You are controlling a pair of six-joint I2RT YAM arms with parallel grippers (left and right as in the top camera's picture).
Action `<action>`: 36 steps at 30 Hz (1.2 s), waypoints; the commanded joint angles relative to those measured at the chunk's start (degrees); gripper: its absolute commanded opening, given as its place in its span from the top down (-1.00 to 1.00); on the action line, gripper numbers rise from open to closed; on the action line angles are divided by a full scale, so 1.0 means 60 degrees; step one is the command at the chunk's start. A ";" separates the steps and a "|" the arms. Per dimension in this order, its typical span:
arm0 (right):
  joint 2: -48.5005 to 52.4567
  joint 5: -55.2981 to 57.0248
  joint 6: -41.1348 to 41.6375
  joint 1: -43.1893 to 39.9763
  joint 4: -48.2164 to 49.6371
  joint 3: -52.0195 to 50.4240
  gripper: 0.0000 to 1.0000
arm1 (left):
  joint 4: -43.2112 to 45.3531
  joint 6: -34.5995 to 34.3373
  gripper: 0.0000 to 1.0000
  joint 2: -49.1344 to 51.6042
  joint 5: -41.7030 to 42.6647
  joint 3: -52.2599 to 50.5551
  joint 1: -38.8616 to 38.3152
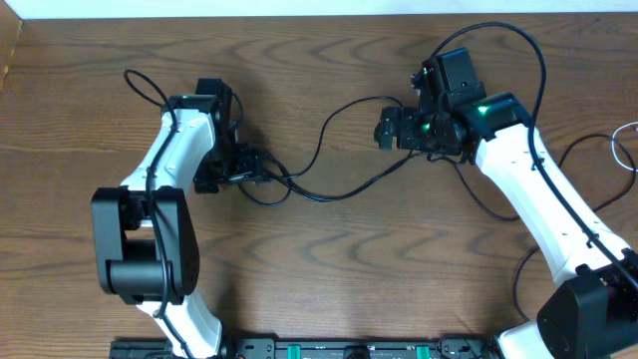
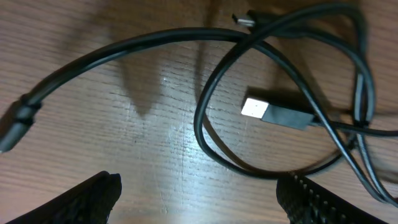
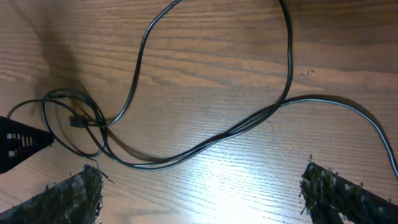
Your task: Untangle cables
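Observation:
The black cable point(image 1: 344, 191) lies on the wooden table between my two grippers. It forms a small tangled loop point(image 1: 271, 186) by my left gripper point(image 1: 257, 168). In the left wrist view the loop point(image 2: 211, 134) holds a USB plug with a pale tip point(image 2: 256, 109), and a smaller plug point(image 2: 244, 20) lies above it. My left gripper point(image 2: 199, 202) is open and empty, just short of the loop. My right gripper point(image 1: 385, 131) is open and empty above the table point(image 3: 202, 196), with two cable strands point(image 3: 205, 144) running ahead of it. A thin white cord point(image 1: 626, 150) shows at the right edge.
The left gripper's finger point(image 3: 18, 146) shows at the left of the right wrist view, beside the loop point(image 3: 74, 121). Thicker black arm cables point(image 1: 538, 60) arc over the right arm. The table's far edge point(image 1: 319, 14) runs along the top.

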 commanded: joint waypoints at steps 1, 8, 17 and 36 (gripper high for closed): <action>0.0004 -0.0073 -0.0106 -0.0022 -0.0044 0.0007 -0.97 | 0.0073 -0.0153 -0.70 0.0306 -0.0127 0.0044 -0.0004; 0.0004 -0.0069 -0.0106 0.0029 -0.0040 0.0007 -0.98 | 0.0412 -0.0149 -0.54 0.0433 -0.0131 0.0044 -0.0004; 0.0004 -0.0069 -0.0106 0.0029 -0.0076 0.0007 -0.99 | 0.1024 -0.0149 -0.48 0.0444 -0.0423 -0.0149 -0.0004; 0.0004 -0.0069 -0.0106 0.0029 -0.0135 0.0007 -0.99 | 0.1829 -0.0153 -0.25 0.0452 -0.0703 -0.0769 -0.0004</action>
